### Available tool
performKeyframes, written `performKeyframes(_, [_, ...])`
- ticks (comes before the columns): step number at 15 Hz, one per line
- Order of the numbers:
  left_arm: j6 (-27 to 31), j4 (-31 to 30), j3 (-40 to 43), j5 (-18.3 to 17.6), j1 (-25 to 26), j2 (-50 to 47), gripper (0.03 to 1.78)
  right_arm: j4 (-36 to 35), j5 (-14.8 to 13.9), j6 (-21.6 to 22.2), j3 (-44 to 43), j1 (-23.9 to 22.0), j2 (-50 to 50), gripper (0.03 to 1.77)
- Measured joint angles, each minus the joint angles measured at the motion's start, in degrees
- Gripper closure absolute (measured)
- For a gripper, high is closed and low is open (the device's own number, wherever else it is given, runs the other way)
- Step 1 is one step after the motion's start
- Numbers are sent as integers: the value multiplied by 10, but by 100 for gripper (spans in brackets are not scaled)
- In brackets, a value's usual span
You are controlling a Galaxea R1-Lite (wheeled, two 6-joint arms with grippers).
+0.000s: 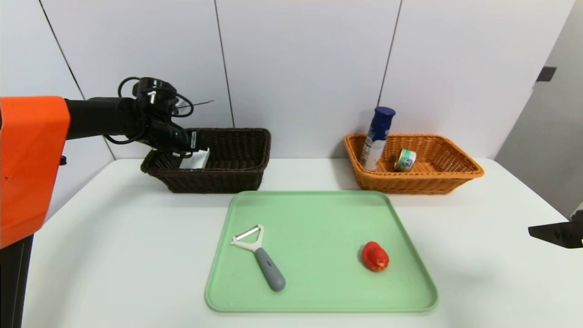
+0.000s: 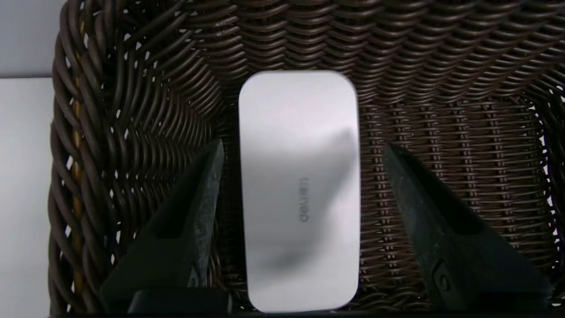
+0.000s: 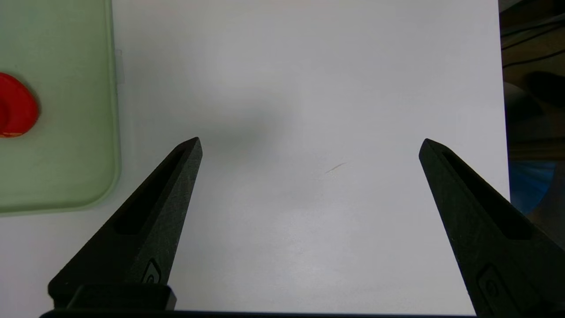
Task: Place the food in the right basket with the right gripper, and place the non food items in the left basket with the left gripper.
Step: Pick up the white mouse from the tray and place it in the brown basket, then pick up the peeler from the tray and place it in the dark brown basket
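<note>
My left gripper [image 1: 193,141] [image 2: 303,145] hangs open inside the dark brown left basket [image 1: 237,182] [image 2: 132,132]. The flat white case [image 1: 198,159] [image 2: 300,176] lies on the basket floor between the fingers, with a gap on each side. A white peeler with a grey handle [image 1: 259,259] and a small red lumpy object [image 1: 375,256] [image 3: 15,110] lie on the green tray [image 1: 319,218] [image 3: 66,176]. The blue bottle [image 1: 377,136] and the tin can [image 1: 405,160] rest in the orange right basket [image 1: 410,184]. My right gripper [image 1: 555,234] [image 3: 311,141] is open over bare table, right of the tray.
Both baskets stand at the back of the white table [image 1: 114,255] against the wall, with the tray in front of them. The table's right edge [image 3: 503,132] runs close to my right gripper.
</note>
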Motion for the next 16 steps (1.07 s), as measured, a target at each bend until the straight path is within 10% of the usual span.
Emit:
performKeyframes(8, [-72,102,1,4,-44,-123,25,0,0,0,3,0,1,10])
performKeyframes(16, [-350,384,4,40,-230,-247,16,1,2,4,8,0,1,10])
